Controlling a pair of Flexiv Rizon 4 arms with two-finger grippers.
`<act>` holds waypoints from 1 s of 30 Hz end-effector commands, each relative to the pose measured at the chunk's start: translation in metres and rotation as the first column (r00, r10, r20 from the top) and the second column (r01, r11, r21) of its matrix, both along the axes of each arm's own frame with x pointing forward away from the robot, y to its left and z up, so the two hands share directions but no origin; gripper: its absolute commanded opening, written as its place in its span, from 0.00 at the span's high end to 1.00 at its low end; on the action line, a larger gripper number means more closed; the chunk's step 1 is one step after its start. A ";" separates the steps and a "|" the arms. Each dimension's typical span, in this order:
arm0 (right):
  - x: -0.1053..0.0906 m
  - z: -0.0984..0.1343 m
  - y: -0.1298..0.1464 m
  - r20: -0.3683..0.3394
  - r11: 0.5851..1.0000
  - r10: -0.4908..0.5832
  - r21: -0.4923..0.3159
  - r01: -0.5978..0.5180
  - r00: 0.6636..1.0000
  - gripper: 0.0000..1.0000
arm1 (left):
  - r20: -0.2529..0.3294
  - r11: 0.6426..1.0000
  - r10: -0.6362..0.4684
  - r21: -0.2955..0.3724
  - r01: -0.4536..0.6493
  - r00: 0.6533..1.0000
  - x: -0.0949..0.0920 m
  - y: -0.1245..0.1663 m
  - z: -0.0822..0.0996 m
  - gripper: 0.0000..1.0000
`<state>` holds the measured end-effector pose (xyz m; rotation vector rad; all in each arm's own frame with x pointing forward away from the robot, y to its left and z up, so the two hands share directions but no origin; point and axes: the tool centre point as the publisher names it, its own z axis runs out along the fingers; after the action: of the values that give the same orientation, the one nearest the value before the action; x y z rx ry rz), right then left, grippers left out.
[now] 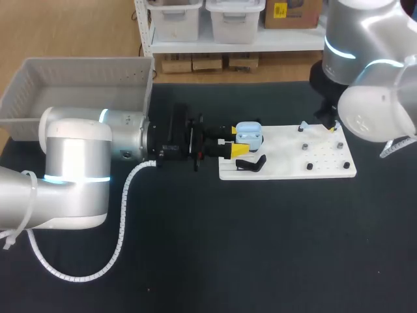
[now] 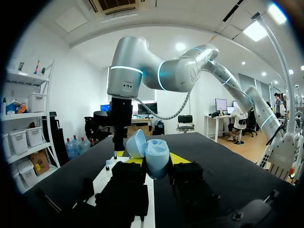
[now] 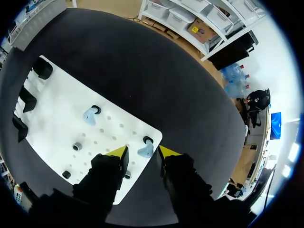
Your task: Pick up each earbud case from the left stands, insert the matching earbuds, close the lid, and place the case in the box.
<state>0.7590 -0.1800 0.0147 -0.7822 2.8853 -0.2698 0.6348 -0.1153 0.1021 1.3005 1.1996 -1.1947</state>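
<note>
Left end effector (image 2: 155, 161) is pinching the open-lidded light blue plastic earbud case (image 2: 153, 153) at the flat white pegboard's (image 1: 280, 163) left end, beside a black stand (image 1: 251, 163). Right end effector (image 3: 143, 153) hangs spread around a small light blue earbud (image 3: 145, 151) at the board's far corner. In the head view its own arm mostly hides it.

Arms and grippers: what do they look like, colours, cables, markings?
Both the left arm and right arm are rounded silver-grey shells with glowing cyan rings at the joints. A white spiral-wrapped cable runs along the left arm. The left gripper and right gripper are black, their fingers tipped bright yellow.
</note>
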 end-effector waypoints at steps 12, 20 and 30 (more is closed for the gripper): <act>0.004 -0.003 -0.001 0.007 1.000 -0.014 -0.008 0.014 1.000 0.69 | 0.003 1.000 0.006 -0.002 -0.006 1.000 -0.001 0.000 -0.001 1.00; 0.005 -0.006 -0.001 0.008 1.000 -0.017 -0.022 0.017 1.000 0.70 | 0.003 1.000 0.006 -0.002 -0.006 1.000 -0.001 0.000 -0.001 1.00; 0.007 -0.007 -0.003 0.015 0.999 -0.024 -0.034 0.025 1.000 0.84 | 0.003 1.000 0.006 -0.002 -0.006 1.000 -0.001 0.000 -0.001 1.00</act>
<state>0.7663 -0.1833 0.0080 -0.7510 2.8884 -0.3243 0.6348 -0.1153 0.1021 1.3004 1.1997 -1.1947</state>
